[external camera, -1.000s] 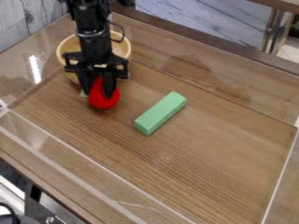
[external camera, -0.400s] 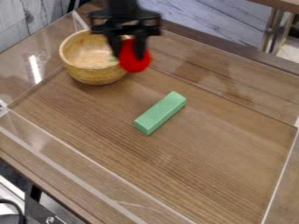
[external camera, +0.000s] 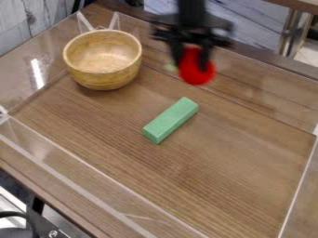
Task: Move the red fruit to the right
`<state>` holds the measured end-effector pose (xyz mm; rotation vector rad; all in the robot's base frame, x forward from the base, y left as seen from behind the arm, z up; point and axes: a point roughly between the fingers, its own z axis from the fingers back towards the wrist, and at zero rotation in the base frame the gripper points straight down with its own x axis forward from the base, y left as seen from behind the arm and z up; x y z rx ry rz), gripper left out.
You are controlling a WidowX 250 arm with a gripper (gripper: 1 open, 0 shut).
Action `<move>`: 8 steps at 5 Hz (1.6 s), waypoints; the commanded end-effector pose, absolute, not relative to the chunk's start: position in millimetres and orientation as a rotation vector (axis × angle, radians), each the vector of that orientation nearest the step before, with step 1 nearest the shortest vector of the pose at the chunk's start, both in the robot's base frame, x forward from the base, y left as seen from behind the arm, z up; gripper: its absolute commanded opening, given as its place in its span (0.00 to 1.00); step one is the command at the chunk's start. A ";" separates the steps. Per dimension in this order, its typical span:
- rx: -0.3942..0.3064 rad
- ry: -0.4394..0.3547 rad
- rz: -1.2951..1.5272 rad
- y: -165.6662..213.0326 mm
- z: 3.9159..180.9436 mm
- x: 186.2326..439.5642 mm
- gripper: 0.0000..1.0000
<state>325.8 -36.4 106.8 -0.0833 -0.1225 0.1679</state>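
Since the earlier frame I have swept rightward across the top of the picture, and the red fruit (external camera: 196, 70) has come along with me, away from the bowl's side and past the block.

Largest first: the wooden table (external camera: 248, 158) fills most of the view, with bare boards reaching over to the right edge. The wooden bowl (external camera: 104, 61) sits in the upper left, well apart from the fruit now. The green block (external camera: 170, 121) lies near the middle of the frame, slanting from lower left to upper right, below the fruit in the picture. Smallest is the fruit, upper centre and a little right.

My jaws (external camera: 192, 48) are drawn in narrow on the fruit, which hangs directly beneath them; motion blur smears the fingers, so I take the grip as closed on its upper part without seeing each contact. Its round body shows me no long axis to line up with. The fruit lies straight below my jaws, so what remains, I judge, is to carry on toward the right side of the frame, lower until it meets the boards, and only then let go, lest it roll.
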 end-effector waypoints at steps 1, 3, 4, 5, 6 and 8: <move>-0.083 -0.180 0.146 -77.4 110.5 344.2 0.00; -0.071 -0.164 0.188 -113.9 53.3 345.3 0.00; -0.070 -0.170 0.203 -115.0 39.5 346.6 0.00; -0.068 -0.167 0.228 -114.7 29.4 348.4 1.00; -0.068 -0.167 0.259 -114.8 21.0 349.2 1.00; -0.079 -0.174 0.234 -116.1 19.0 360.9 1.00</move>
